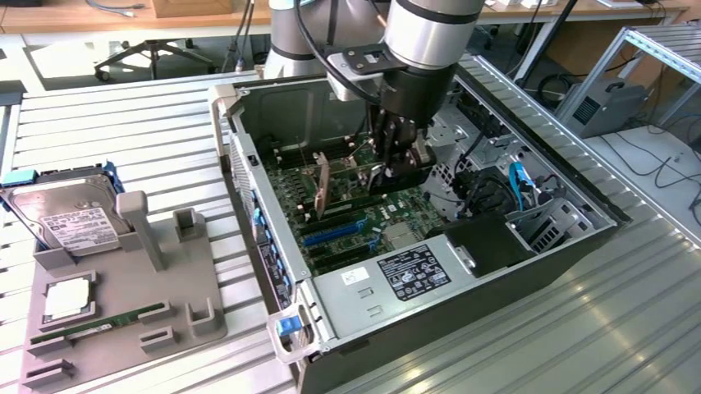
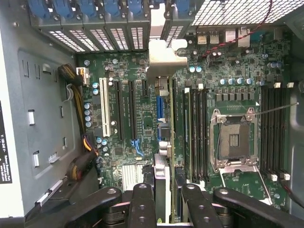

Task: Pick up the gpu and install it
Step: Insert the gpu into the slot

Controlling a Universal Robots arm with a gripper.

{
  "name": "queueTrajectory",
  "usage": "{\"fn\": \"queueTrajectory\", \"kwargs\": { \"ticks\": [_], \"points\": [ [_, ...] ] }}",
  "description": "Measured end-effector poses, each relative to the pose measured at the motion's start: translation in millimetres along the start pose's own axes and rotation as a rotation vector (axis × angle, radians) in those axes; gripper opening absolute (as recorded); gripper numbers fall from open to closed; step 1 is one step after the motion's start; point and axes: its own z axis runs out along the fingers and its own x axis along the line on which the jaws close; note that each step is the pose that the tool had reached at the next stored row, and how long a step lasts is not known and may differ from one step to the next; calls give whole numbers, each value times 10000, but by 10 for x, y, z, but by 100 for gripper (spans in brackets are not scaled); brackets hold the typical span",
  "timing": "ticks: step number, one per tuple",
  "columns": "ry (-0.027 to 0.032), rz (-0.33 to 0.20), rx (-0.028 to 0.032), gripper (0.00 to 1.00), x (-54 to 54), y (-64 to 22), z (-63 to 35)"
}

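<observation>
The gripper is clenching the gpu on edge, standing upright over the motherboard slots inside the computer case. It's looking stiff, light and fragile; holding its top edge, clear of components, seems wisest.

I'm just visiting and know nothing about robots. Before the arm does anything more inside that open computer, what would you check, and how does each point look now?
1. gpu inside the computer case: ok, standing on edge over the motherboard.
2. gripper closed on the card's edge: ok.
3. Bracket facing the rear slot openings: ok.
4. Card fully seated in its slot: cannot tell.
5. Cables clear of the card: ok.
</observation>
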Motion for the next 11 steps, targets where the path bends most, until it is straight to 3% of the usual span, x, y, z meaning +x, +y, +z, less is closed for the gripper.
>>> {"fn": "queueTrajectory", "kwargs": {
  "ticks": [1,11],
  "points": [
    [17,10,-337,27,1,1,5],
    [16,10,-337,27,2,19,29]
  ]
}}
